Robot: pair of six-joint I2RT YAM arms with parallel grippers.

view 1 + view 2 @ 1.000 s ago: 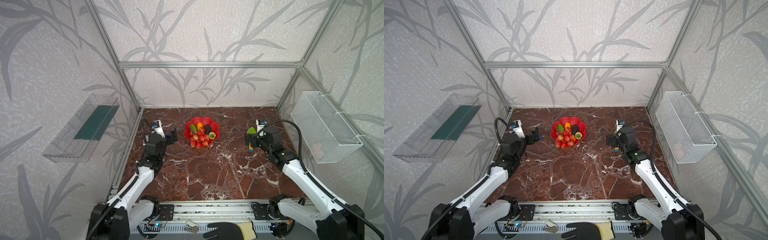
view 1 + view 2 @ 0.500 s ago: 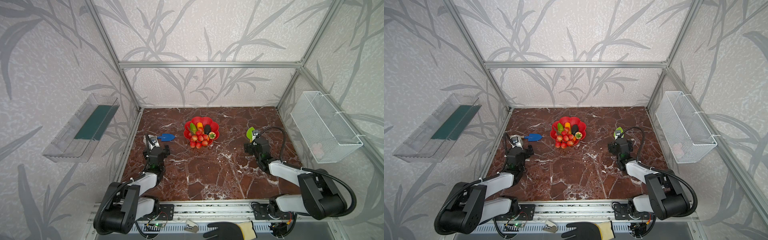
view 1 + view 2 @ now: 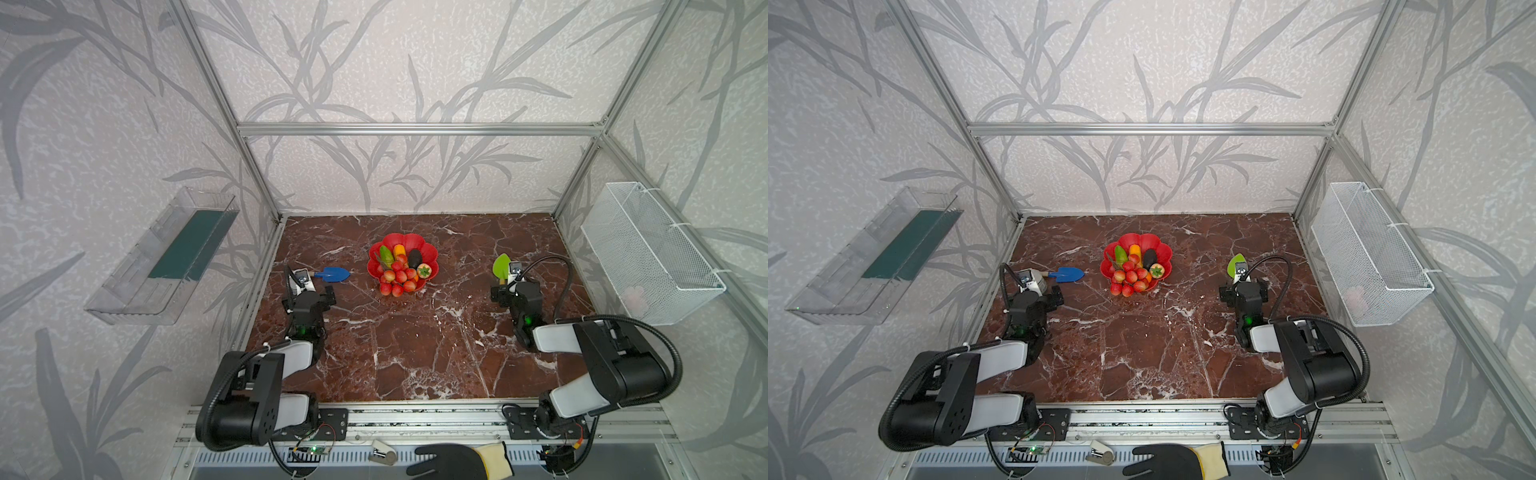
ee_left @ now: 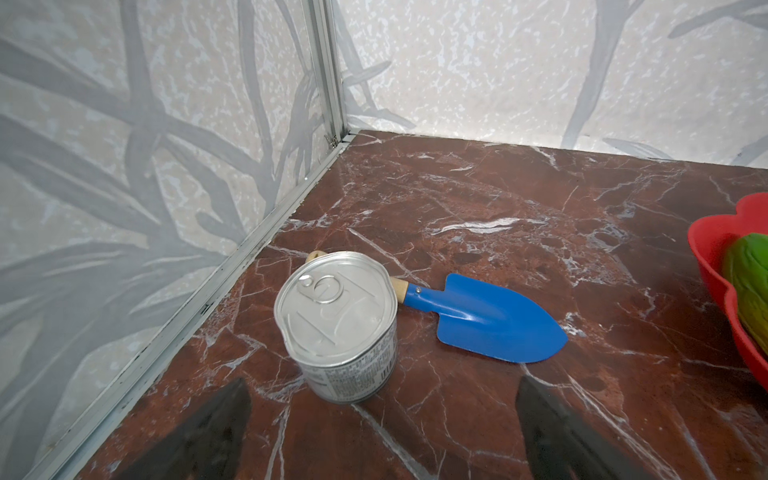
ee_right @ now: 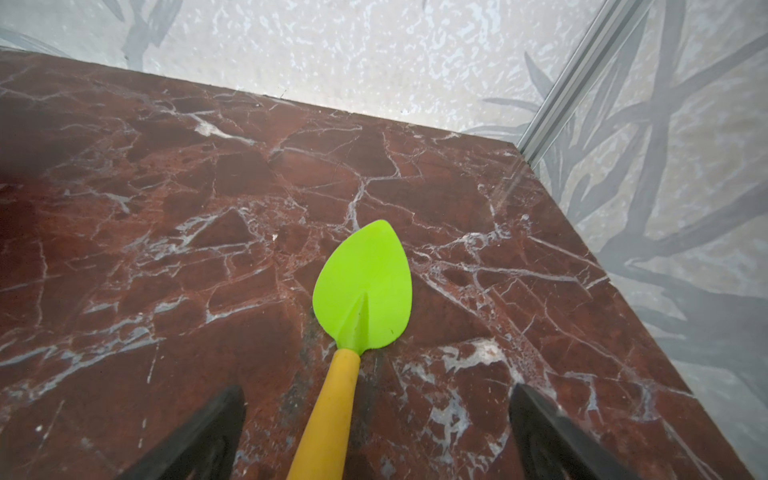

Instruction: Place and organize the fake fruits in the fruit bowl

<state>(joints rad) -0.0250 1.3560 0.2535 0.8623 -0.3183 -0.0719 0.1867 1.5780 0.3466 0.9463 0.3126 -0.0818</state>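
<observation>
The fake fruits [image 3: 400, 272] sit heaped in the fruit bowl [image 3: 430, 251] at mid-table, the nearest berries perhaps overhanging its rim. Both arms fold low on either side. The left gripper [image 4: 382, 388] and right gripper [image 5: 376, 392] gape empty, the right straddling the handle of a green trowel [image 5: 363, 286].

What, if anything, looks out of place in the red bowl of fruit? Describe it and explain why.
The cluster of red berries sits at the near edge of the fruit bowl, and its front berries seem to hang over the rim toward the table. The other fruits lie inside. Nothing looks broken.
</observation>
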